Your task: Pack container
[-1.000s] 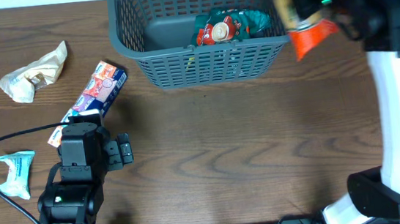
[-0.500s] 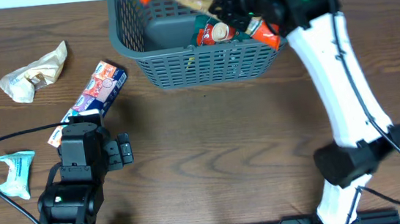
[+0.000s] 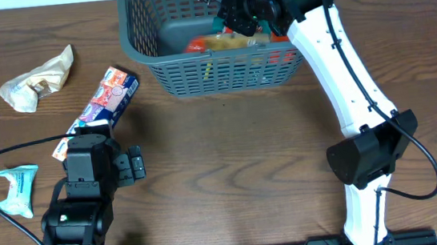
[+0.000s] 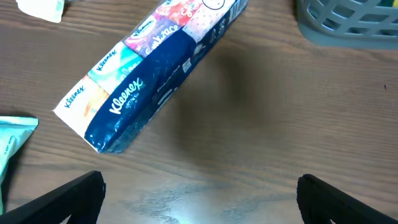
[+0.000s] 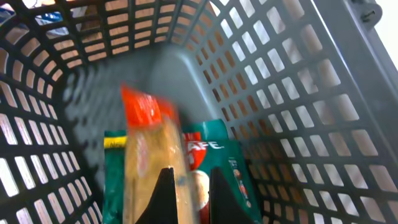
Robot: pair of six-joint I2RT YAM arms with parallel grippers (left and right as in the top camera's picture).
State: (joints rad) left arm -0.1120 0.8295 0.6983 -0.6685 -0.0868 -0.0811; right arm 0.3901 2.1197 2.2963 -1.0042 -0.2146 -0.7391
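Judging the step as drop-off: my right end effector [image 5: 189, 180] is clenched on an orange-ended packet [image 5: 146, 137] inside the container [image 3: 135, 46], top centre of the overhead frame, just above a green packet [image 5: 217, 162]. Next I'd release it, then send the left end effector [image 4: 199, 193], spread wide and empty at lower left, onto the Kleenex pack [image 4: 149, 81]. Count: one container, two packets in it, three items on the worktop: Kleenex pack, crumpled beige packet [image 3: 37, 79], teal packet [image 3: 17, 190].

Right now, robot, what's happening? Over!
Left gripper open, by tissue pack. Right gripper shut on orange packet, inside basket. Green packet beneath it, nothing blocking.
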